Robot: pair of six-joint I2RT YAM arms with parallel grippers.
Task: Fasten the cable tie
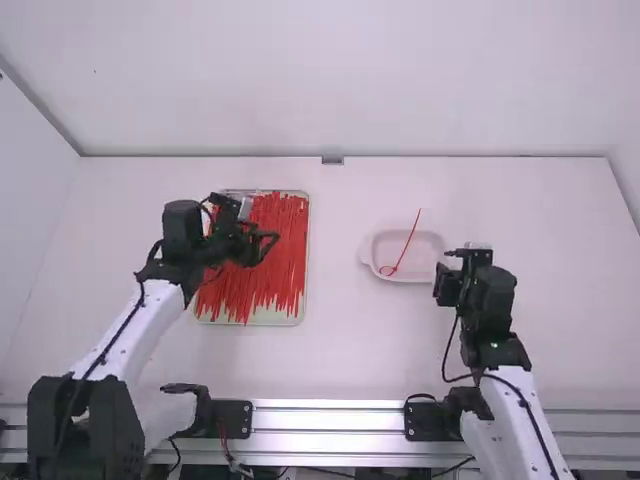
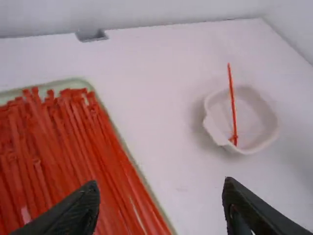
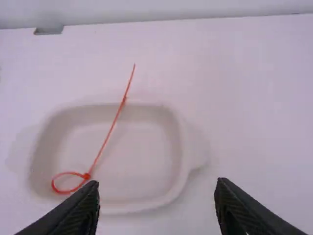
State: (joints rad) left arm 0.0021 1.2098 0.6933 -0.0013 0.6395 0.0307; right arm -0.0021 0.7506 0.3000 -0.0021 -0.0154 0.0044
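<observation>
A pile of loose red cable ties (image 1: 260, 255) (image 2: 54, 147) lies on a pale green tray (image 1: 300, 318) at the table's left. My left gripper (image 1: 252, 243) (image 2: 159, 210) hovers over that pile, open, nothing between its fingers. To the right stands a shallow white dish (image 1: 432, 243) (image 2: 261, 137) (image 3: 166, 147). In it rests one red cable tie (image 1: 403, 248) (image 2: 231, 105) (image 3: 105, 142), fastened into a small loop, its long tail sticking out over the far rim. My right gripper (image 1: 462, 278) (image 3: 156, 208) sits just in front of the dish, open and empty.
White walls close in the table at the back and both sides. A small grey bracket (image 1: 332, 159) (image 2: 89, 35) (image 3: 48, 30) sits at the back edge. Bare white tabletop lies between tray and dish.
</observation>
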